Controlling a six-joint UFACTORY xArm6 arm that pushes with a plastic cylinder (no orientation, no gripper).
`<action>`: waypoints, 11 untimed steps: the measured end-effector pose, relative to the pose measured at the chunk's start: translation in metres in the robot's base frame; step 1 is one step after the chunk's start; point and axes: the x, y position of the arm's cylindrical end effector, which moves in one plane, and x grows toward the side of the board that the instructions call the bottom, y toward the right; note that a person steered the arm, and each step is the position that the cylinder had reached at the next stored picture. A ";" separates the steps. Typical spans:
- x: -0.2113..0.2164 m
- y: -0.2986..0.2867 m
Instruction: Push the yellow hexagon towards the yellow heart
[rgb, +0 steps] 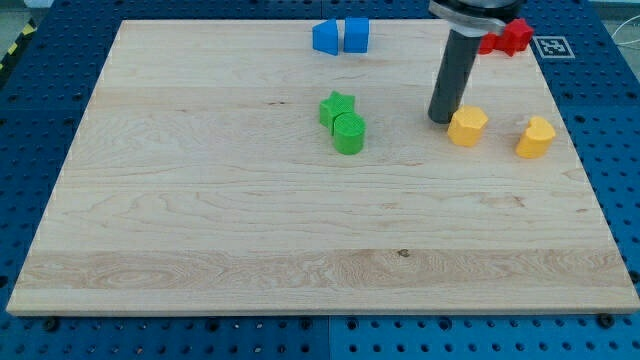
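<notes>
The yellow hexagon (468, 127) lies on the wooden board at the view's right. The yellow heart (536, 138) lies further right of it, a short gap apart. My tip (441, 119) stands on the board right against the hexagon's left side, slightly above it in the view. The rod rises from there to the view's top.
A green star (337, 106) and a green cylinder (349, 133) touch each other near the board's middle. Two blue blocks (340, 36) sit at the top edge. Red blocks (508, 36) sit at the top right, partly hidden by the rod.
</notes>
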 end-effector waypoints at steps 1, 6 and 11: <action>0.011 0.000; 0.069 0.032; 0.078 0.038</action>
